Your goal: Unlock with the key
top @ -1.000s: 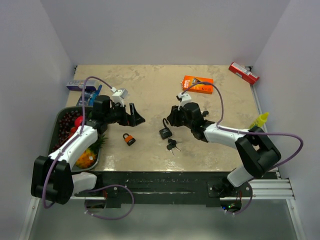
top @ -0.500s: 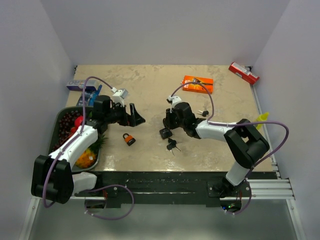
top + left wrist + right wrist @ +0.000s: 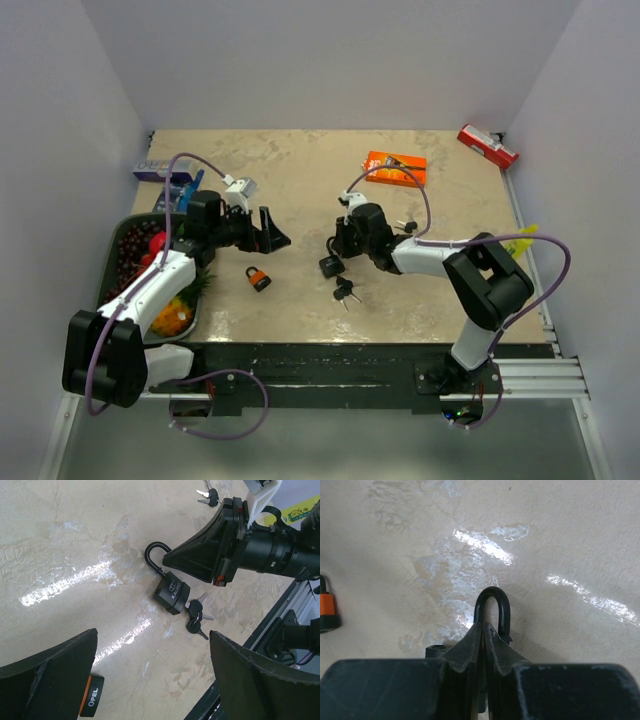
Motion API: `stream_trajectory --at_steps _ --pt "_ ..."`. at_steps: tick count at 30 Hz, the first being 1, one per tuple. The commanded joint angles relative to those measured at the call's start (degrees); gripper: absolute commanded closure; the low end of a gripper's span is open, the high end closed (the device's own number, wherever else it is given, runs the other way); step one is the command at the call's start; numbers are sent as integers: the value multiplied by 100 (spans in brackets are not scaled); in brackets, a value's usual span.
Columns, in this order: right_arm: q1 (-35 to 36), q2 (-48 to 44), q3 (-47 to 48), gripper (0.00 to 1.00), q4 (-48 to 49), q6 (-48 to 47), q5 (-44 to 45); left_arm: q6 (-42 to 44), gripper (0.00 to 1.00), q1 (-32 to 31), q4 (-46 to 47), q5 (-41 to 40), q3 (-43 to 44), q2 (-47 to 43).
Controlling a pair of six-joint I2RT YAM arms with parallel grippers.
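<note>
The padlock (image 3: 171, 594) lies mid-surface (image 3: 75, 540), with the keys (image 3: 195, 616) touching its base. The right tool (image 3: 483, 628), half open a second ago, is now narrowed to a slit at the foot of the shackle (image 3: 492, 600). This position suits steadying the lock for the key. The left tool (image 3: 272, 236) stays wide, near the orange lock (image 3: 259, 278). Two things are not discernible: whether the jaws pinch the shackle, and whether a key sits in the keyway. The right wrist view hides most of the body.

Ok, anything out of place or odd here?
Nothing spilled or broken. The black padlock lies with its shackle swung open, keys at its base; a second bunch of keys sits loose beside the right arm.
</note>
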Motion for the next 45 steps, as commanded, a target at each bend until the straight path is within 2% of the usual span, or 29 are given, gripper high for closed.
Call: stream_trajectory --at_steps 1,5,10,12,13,15,16,19,24,31,42,45 --pt "-240 209 65 90 376 277 -402 49 3 -8 99 118 156 6" --pt "-329 289 47 91 446 330 -666 49 3 -17 108 127 156 14" --pt "-329 -44 -6 88 271 120 -518 40 3 -17 108 136 156 14" --pt "-312 -298 -23 78 17 58 -352 40 3 -17 117 145 156 -3" --pt "-294 -370 -23 68 -89 -12 -263 49 3 -17 108 144 156 -3" --pt "-189 -606 -50 59 -449 -74 43 58 3 -17 108 118 164 -38" --pt "-145 -660 -58 51 -563 -144 150 58 3 -17 91 31 173 -65" --pt "83 -809 -76 41 -1046 -258 562 111 3 -17 38 -415 182 -293" --pt "733 -722 126 37 -1776 -452 1362 199 2 -8 64 -1270 112 -1039" --pt "866 -511 354 36 -2085 -390 1821 102 1 150 -41 -2122 76 -1506" --pt "1042 -335 600 34 -2111 -917 1320 128 1 168 -120 -2158 103 -1489" --pt "1042 -239 706 30 -2155 -926 1267 119 1 168 -120 -2114 103 -1489"
